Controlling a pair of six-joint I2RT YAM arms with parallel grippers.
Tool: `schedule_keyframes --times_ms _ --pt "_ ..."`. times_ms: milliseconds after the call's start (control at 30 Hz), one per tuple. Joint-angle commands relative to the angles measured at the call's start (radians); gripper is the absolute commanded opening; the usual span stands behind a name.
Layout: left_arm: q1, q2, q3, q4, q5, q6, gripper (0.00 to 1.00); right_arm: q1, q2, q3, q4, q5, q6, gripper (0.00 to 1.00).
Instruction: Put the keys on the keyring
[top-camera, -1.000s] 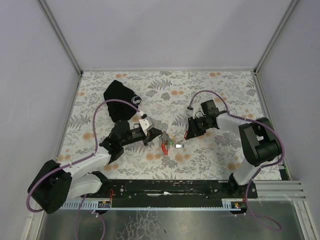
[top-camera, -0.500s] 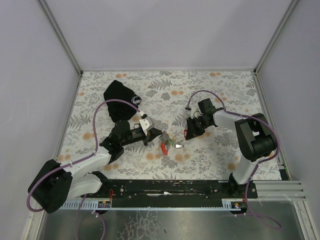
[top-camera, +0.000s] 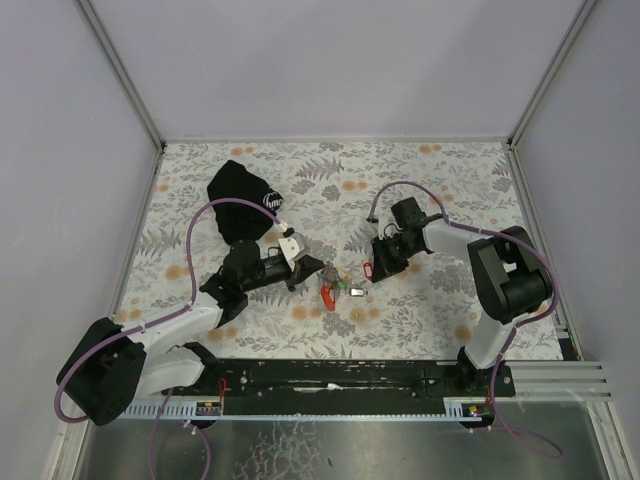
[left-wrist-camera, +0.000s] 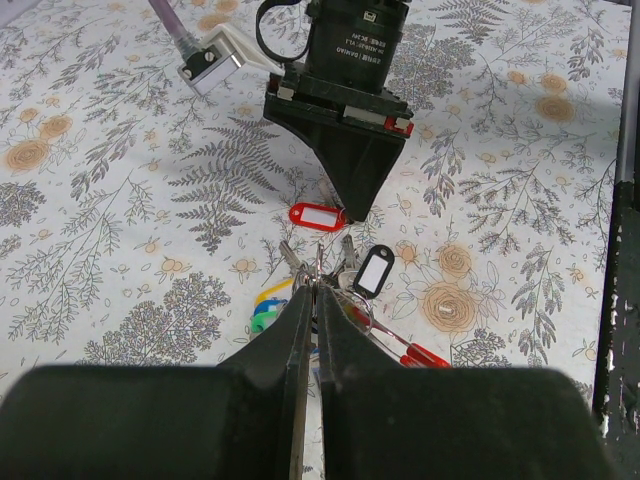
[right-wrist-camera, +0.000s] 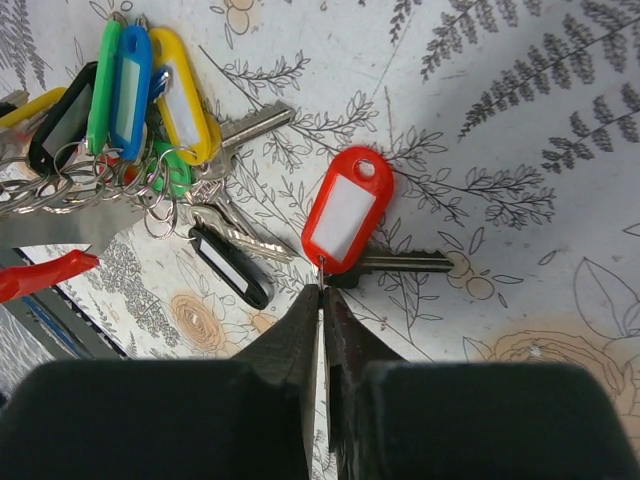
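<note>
Watching top cam: black pouch (top-camera: 240, 200) is sitting on the floral table (top-camera: 450, 180), and I'm taking it as my ref. The keys (top-camera: 337, 281) are lying in a bunch on the table, to the right of the pouch and nearer the arm bases, between the 2 grippers.

L gripper (left-wrist-camera: 311, 292) is reaching in from the pouch side. Its fingers are pressing flat together w/ no gap, clamped on the keyring (right-wrist-camera: 60, 185), where the wire loops are bunching at the tips.

R gripper (right-wrist-camera: 320, 295) is coming in from the side away from the pouch, low over the table. Its jaws are standing almost together, only a thin slit showing. They're nipping the small wire loop at the lower end of the red-tag key (right-wrist-camera: 345, 212). That key is lying flat on the far-from-pouch edge of the bunch, apart from the main cluster, blade pointing away from the pouch.

On the R wrist cam I'm seeing a yellow tag (right-wrist-camera: 180, 90), blue tag (right-wrist-camera: 130, 80) and green tag (right-wrist-camera: 102, 80) fanning out side by side from the rings. A black tag (right-wrist-camera: 230, 265) is lying just beside the red one, on its pouch side.
</note>
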Motion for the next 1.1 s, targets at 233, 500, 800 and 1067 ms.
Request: schedule_keyframes --times_ms 233,500,800,1067 --pt "0.000 -0.005 0.011 0.070 -0.002 0.011 0.00 0.054 -0.191 -0.020 0.071 0.066 -0.098 0.00" --pt "0.000 -0.011 0.021 0.069 -0.002 0.086 0.00 0.077 -0.412 -0.111 0.246 0.054 -0.289 0.00" --pt "0.000 -0.034 0.001 0.093 0.082 0.223 0.00 0.081 -0.591 -0.268 0.493 -0.149 -0.508 0.00" --pt "0.000 -0.026 0.022 0.063 0.156 0.249 0.00 0.168 -0.694 -0.405 0.687 -0.109 -0.607 0.00"
